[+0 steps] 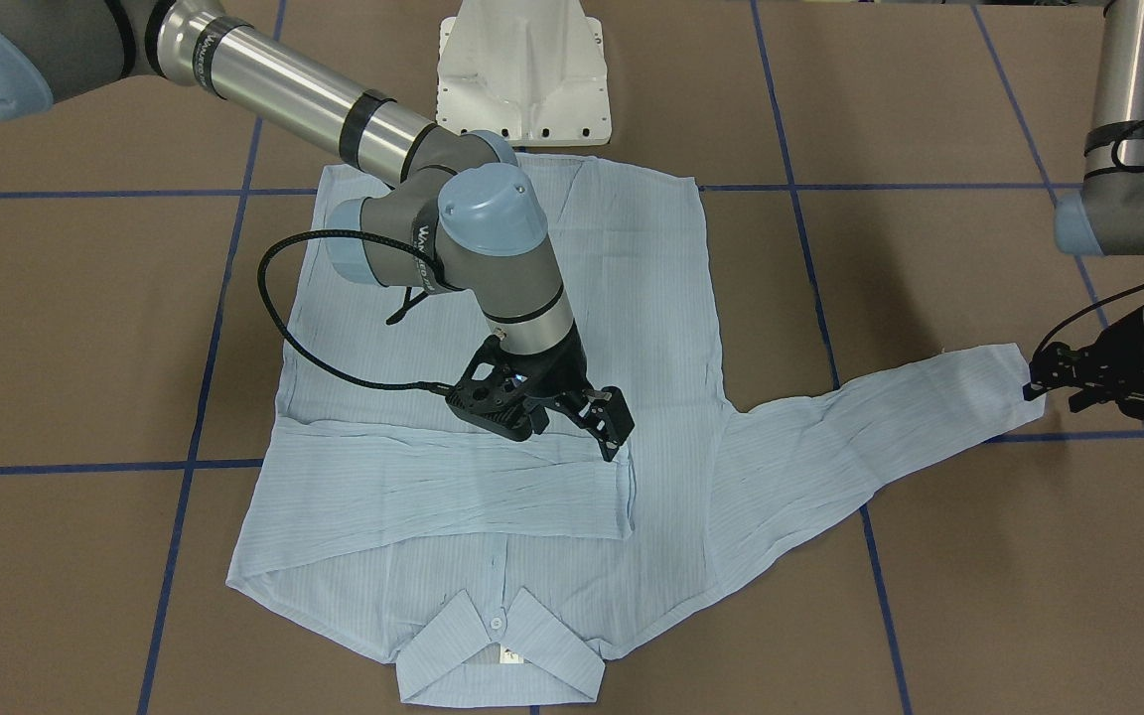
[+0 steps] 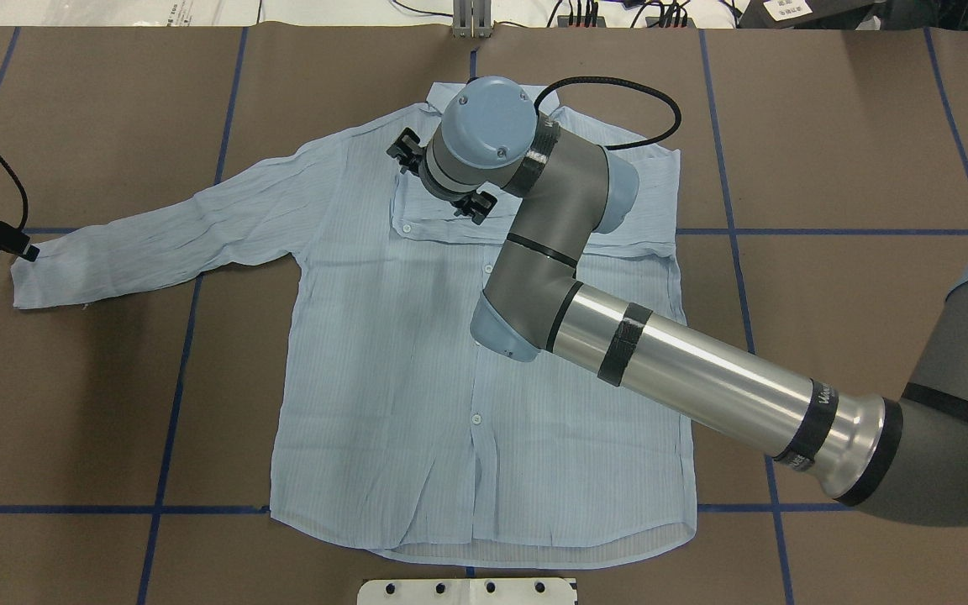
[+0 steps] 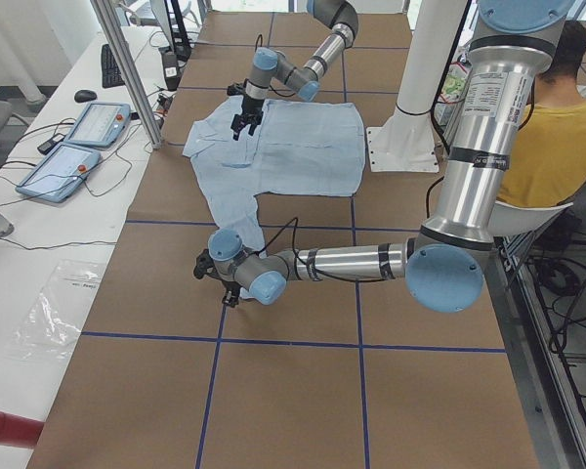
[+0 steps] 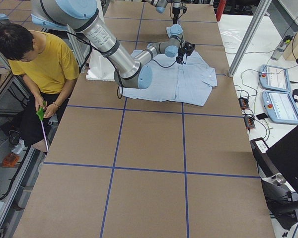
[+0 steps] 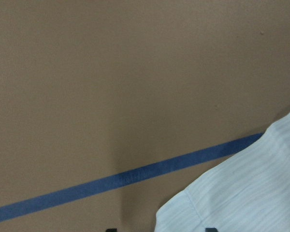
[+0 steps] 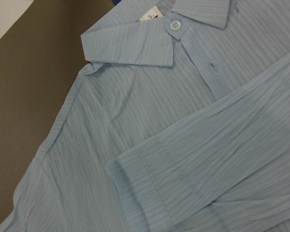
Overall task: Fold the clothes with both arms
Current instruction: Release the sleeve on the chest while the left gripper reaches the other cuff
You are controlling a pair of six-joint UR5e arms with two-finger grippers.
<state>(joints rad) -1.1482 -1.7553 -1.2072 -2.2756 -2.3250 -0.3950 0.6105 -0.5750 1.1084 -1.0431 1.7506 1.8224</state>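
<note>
— Where is the shirt [image 1: 632, 288]?

— Spread button-side up on the brown desk [image 1: 929, 99], mid-frame in the front-facing view, with its collar [image 1: 502, 650] at the bottom edge. One sleeve [image 1: 433, 487] lies folded across the chest. The other sleeve [image 1: 880, 427] stretches toward the right of the frame.

— And your fingers?

— My right fingers [image 1: 614, 427] are spread and hold nothing, poised over the folded cuff [image 1: 620, 497]. My left fingers [image 1: 1034, 385] sit at the edge of the outstretched cuff [image 1: 989, 382]. Their tips are apart in the wrist view, unclenched.

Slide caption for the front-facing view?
Right gripper open above the sleeve folded across the light blue shirt; left gripper at the other sleeve's cuff.
</note>
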